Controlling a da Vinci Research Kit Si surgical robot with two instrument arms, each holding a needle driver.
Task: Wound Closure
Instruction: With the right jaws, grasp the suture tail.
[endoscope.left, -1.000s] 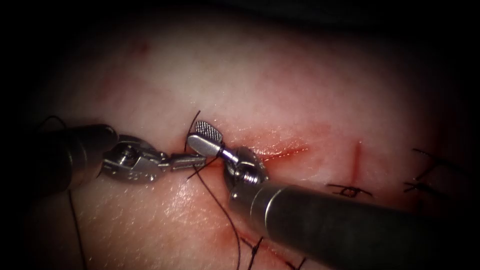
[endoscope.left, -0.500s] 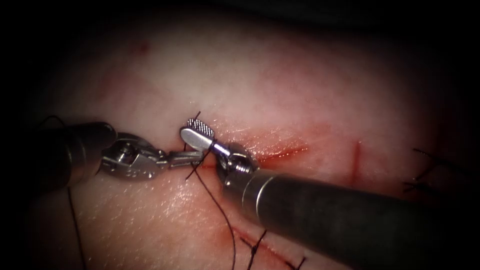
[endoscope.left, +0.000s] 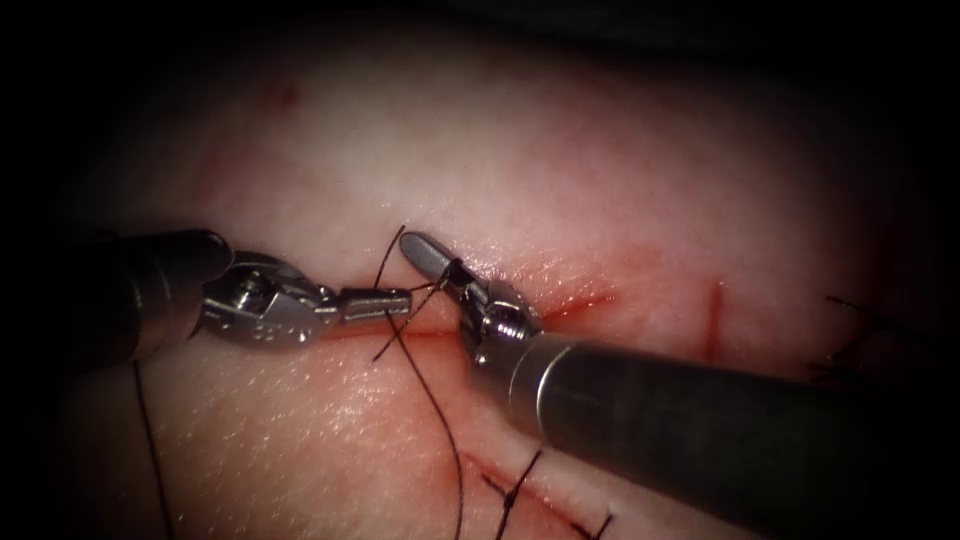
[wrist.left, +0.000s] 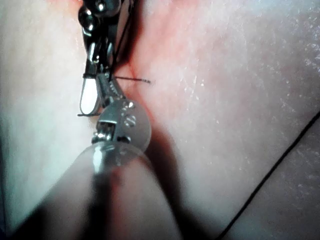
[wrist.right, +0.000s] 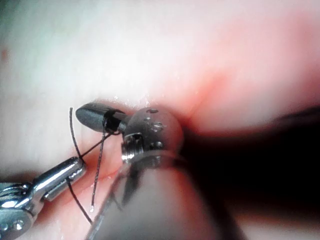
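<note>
Gripping the thin dark thread (endoscope.left: 432, 395) over the pale tissue's red cut (endoscope.left: 575, 303): left tool's (endoscope.left: 375, 302) fingers clamped tight on it, right tool's (endoscope.left: 430, 255) fingers closed with it looped around them.

The endoscope looks down from above and in front at the tissue (endoscope.left: 560, 170), close enough that the cut (endoscope.left: 570, 302) runs across mid-frame, with the left pincer (endoscope.left: 395, 303) entering from the picture's left and the right pincer (endoscope.left: 430, 258) from its right. Each wrist camera sits very close behind its own tool, looking along the shaft: one toward the left pincer (wrist.left: 97, 82), the other toward the right pincer (wrist.right: 97, 118). All three views share the spot where both tips meet over the thread (endoscope.left: 440, 420).
</note>
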